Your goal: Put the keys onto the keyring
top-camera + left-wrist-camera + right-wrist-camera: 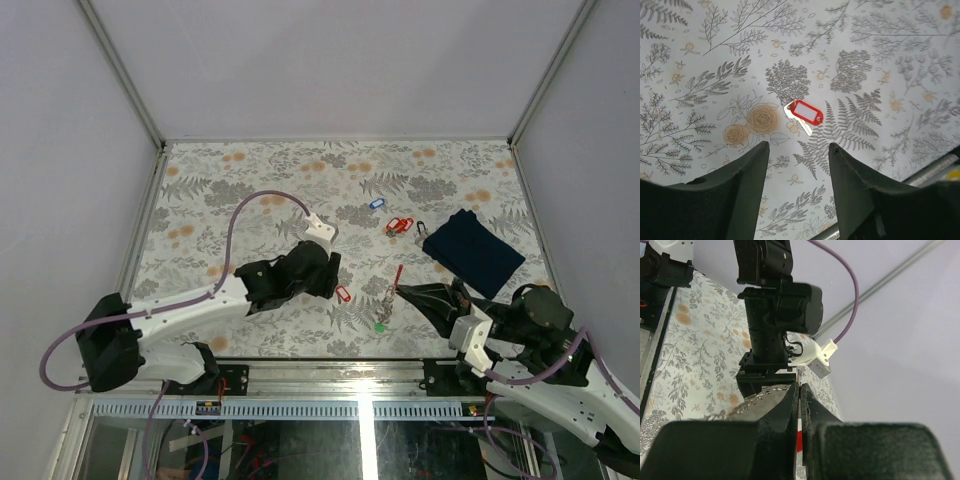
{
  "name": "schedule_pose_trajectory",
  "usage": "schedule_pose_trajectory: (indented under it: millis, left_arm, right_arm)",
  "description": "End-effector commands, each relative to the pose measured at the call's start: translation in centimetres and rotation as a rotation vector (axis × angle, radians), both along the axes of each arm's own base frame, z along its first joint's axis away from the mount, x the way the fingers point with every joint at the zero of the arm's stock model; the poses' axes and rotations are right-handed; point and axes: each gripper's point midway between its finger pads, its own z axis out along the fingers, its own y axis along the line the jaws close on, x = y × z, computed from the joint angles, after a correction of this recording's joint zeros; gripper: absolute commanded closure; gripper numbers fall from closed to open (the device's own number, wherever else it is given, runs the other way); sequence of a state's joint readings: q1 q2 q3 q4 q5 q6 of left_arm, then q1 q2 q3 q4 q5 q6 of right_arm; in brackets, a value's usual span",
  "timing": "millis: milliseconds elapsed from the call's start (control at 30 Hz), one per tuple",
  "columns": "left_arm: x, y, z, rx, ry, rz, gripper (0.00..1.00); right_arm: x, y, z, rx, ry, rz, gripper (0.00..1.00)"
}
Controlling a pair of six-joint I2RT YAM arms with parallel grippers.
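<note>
A silvery key with a red tag (pixel 807 113) (pixel 342 294) lies flat on the floral table. My left gripper (pixel 799 147) (pixel 328 277) hovers just short of it, open, with nothing between its dark fingers (pixel 758 165). My right gripper (pixel 799 386) (pixel 402 290) is shut on the thin metal keyring (pixel 798 376), with a red tag (pixel 799 440) squeezed between the jaws. In the top view a red tag (pixel 398 272) sticks up at that gripper's tip, and a silvery key (pixel 386 297) and a green tag (pixel 380 325) hang below. More keys lie farther back: one blue-tagged (pixel 376 203), two red-tagged (pixel 398 226).
A dark navy folded cloth (pixel 472 250) lies at the right, behind my right arm. The left arm's wrist (pixel 774 315) fills the middle of the right wrist view. Grey walls enclose the table, and its metal front rail (pixel 935 167) runs close to my left gripper.
</note>
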State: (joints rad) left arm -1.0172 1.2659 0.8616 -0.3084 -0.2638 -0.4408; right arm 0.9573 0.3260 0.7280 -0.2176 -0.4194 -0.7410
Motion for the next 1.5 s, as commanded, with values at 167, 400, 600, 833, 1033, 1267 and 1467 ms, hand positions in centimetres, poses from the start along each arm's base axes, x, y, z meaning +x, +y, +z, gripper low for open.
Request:
schedule_pose_trajectory:
  millis: [167, 400, 600, 833, 1033, 1267, 1467]
  left_arm:
    - [4.2, -2.6, -3.4, 0.067, 0.085, 0.082, 0.52]
    - [6.1, -1.6, -6.0, 0.212, 0.135, 0.279, 0.56]
    - [5.7, -1.9, -8.1, 0.223, 0.184, 0.339, 0.60]
    - [4.6, -3.2, -10.0, 0.257, 0.204, 0.336, 0.64]
    - [4.2, -3.2, -11.4, 0.284, 0.214, 0.346, 0.65]
    - [4.2, -2.7, -11.7, 0.296, 0.206, 0.362, 0.70]
    - [4.1, -2.6, -11.9, 0.303, 0.208, 0.360, 0.81]
  right_arm:
    - [0.0, -1.9, 0.5, 0.063, 0.109, -0.074, 1.00]
    - [0.0, -1.8, -0.1, 0.061, 0.135, -0.070, 1.00]
    - [-0.2, -1.7, -0.5, 0.061, 0.137, -0.058, 1.00]
    - [-0.5, -1.9, -1.0, 0.054, 0.138, -0.052, 1.00]
    - [-0.9, -2.1, -1.2, 0.061, 0.152, -0.039, 1.00]
    - [-1.1, -2.1, -1.5, 0.059, 0.158, -0.032, 1.00]
    - [-1.2, -2.0, -1.7, 0.057, 0.164, -0.026, 1.00]
